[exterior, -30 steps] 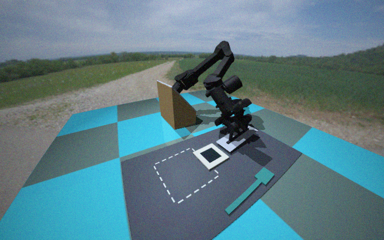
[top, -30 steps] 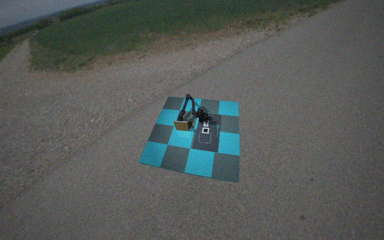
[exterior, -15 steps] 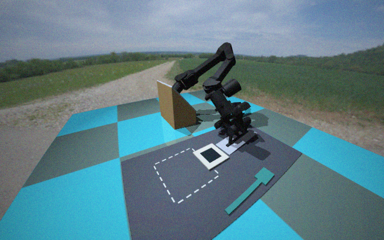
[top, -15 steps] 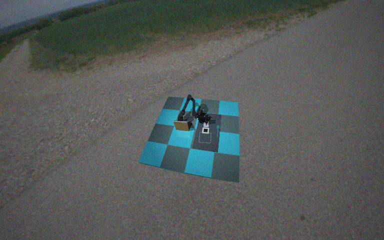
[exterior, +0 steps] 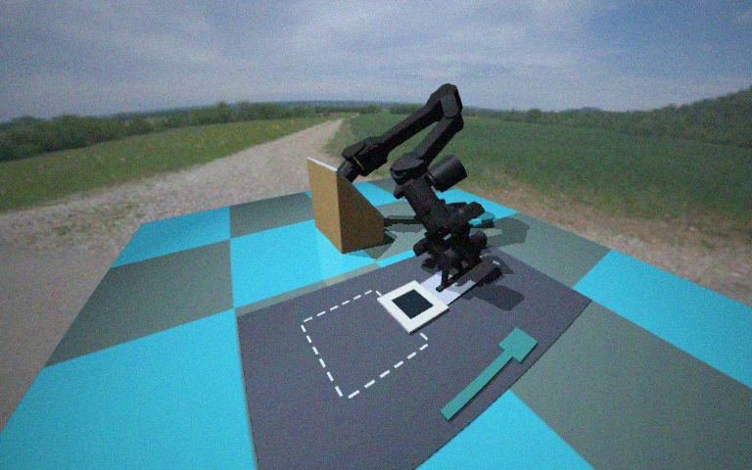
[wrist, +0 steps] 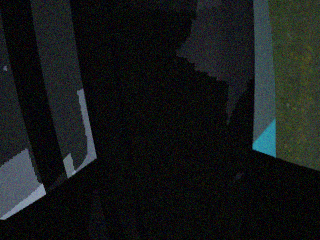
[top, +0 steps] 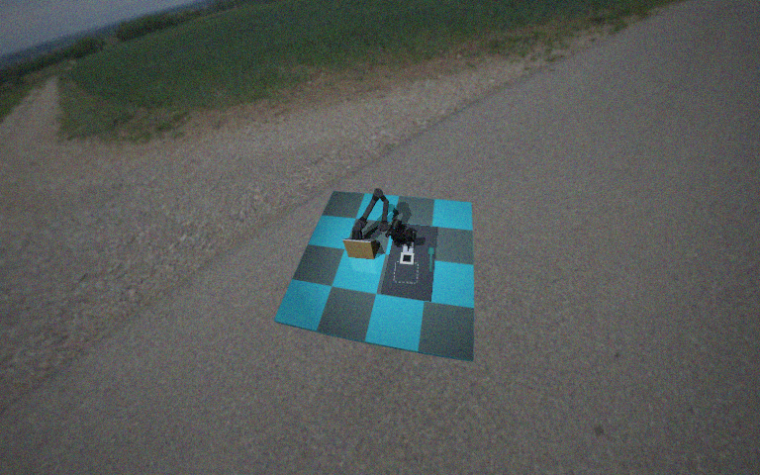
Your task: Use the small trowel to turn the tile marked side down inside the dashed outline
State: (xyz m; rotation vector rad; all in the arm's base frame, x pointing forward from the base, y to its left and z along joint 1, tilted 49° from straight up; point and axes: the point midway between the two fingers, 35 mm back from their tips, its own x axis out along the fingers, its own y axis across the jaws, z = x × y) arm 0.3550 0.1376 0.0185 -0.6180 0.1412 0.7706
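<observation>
From where I stand, the black parallel-jaw gripper (top: 410, 244) (exterior: 461, 275) is closed partway on something, and I take that to be the pale trowel (exterior: 442, 290), though its grip is hidden among the dark fingers. The trowel's flat, lavender-white blade reaches out low over the mat from beneath them, its front edge right by the tile (top: 402, 260) (exterior: 390, 303); I can't tell whether they touch. So the tile lies straight ahead of the blade, on the side toward the dashed outline (top: 406, 282) (exterior: 314, 349), and the coming push probably turns on that line. The tile is a thin square slab, off-white rim around a near-black square, marked side up, one corner overlapping the outline.

Farther out, a flat teal tool (top: 430, 259) (exterior: 479, 384) with a square head and straight handle lies on the matte, purplish-grey mat (top: 409, 291) (exterior: 288, 421). Beyond that spread cyan and grey-green checks, and a wedge-shaped tan block (top: 360, 249) (exterior: 332, 211) stands by the arm's base.
</observation>
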